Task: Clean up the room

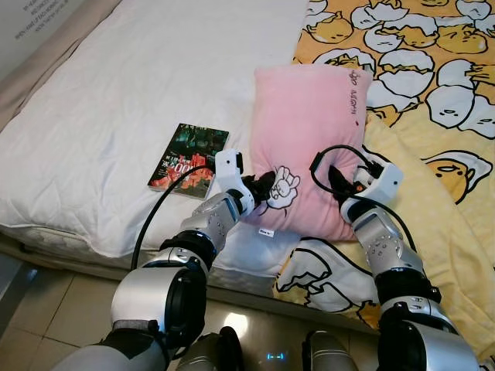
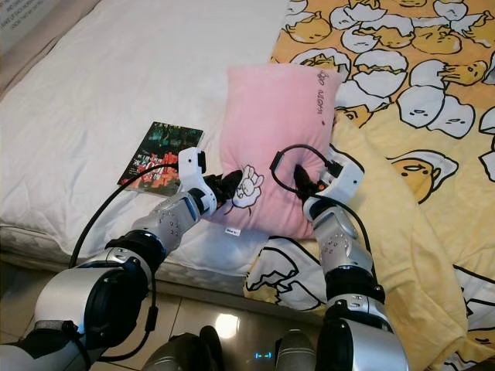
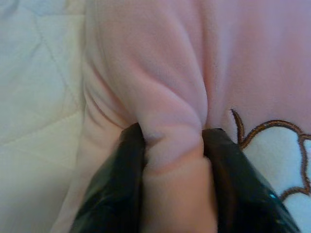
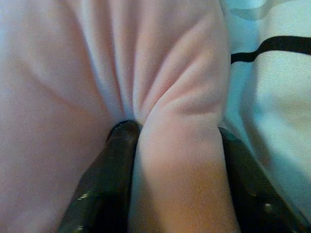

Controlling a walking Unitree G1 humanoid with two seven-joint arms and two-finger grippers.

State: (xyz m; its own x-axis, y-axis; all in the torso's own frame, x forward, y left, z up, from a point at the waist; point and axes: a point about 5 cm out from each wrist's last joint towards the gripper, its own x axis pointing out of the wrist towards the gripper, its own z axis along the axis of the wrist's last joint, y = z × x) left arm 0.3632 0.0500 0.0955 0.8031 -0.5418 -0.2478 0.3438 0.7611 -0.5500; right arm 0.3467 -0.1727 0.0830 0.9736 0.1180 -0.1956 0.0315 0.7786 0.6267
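Observation:
A pink pillow (image 1: 305, 131) with a white cartoon patch lies on the bed, half on the white mattress pad and half on the yellow blanket. My left gripper (image 1: 265, 188) is shut on a fold of its near left edge; the wrist view shows pink fabric (image 3: 170, 141) bunched between the black fingers (image 3: 116, 189). At the near right edge my right gripper (image 1: 338, 182) is shut on another fold of the pillow (image 4: 175, 141). A book (image 1: 189, 159) with a dark cover lies flat on the pad just left of the pillow.
The white mattress pad (image 1: 116, 116) covers the left of the bed. A yellow blanket (image 1: 433, 85) with egg cartoons covers the right and hangs over the near edge. Tiled floor (image 1: 46, 309) lies below the bed edge.

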